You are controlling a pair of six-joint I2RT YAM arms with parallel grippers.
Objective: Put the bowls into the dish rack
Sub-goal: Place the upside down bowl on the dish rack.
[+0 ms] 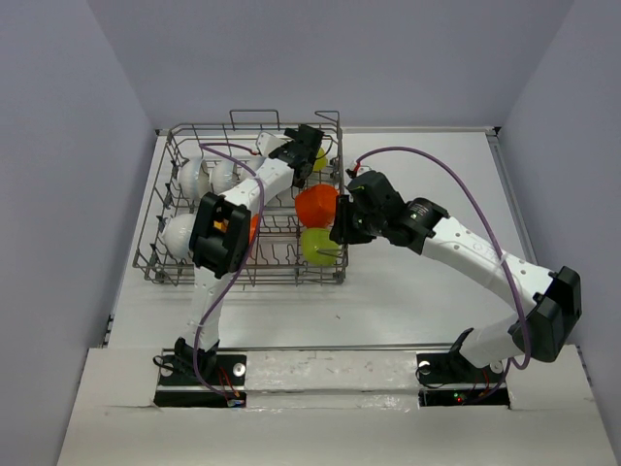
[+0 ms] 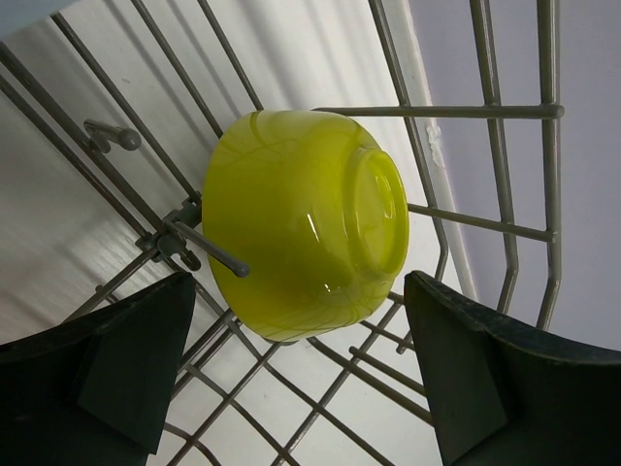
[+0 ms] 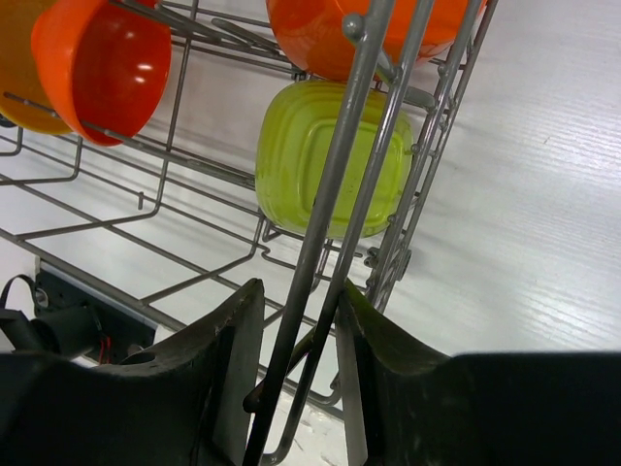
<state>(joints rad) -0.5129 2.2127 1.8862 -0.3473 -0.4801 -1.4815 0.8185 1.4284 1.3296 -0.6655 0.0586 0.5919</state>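
The grey wire dish rack (image 1: 167,209) holds several bowls: white ones (image 1: 194,177) at its left, a red-orange one (image 1: 316,205), a lime green one (image 1: 317,246) and a yellow-green one (image 1: 320,158). My left gripper (image 1: 312,146) is open inside the rack's far right corner. In the left wrist view the yellow-green bowl (image 2: 301,223) lies on its side among the tines, just ahead of the open gripper (image 2: 301,379) and untouched. My right gripper (image 3: 296,330) straddles two level wires (image 3: 330,194) along the top of the rack's right wall, jaws partly narrowed; the right finger touches a wire, the left shows a gap.
Through the wall wires the right wrist view shows the squarish lime bowl (image 3: 286,160), a red-orange bowl (image 3: 116,73) on its side and another orange bowl (image 3: 320,34) above. White table (image 1: 437,165) lies right of the rack. The left arm's elbow (image 1: 221,233) hangs over the rack's near half.
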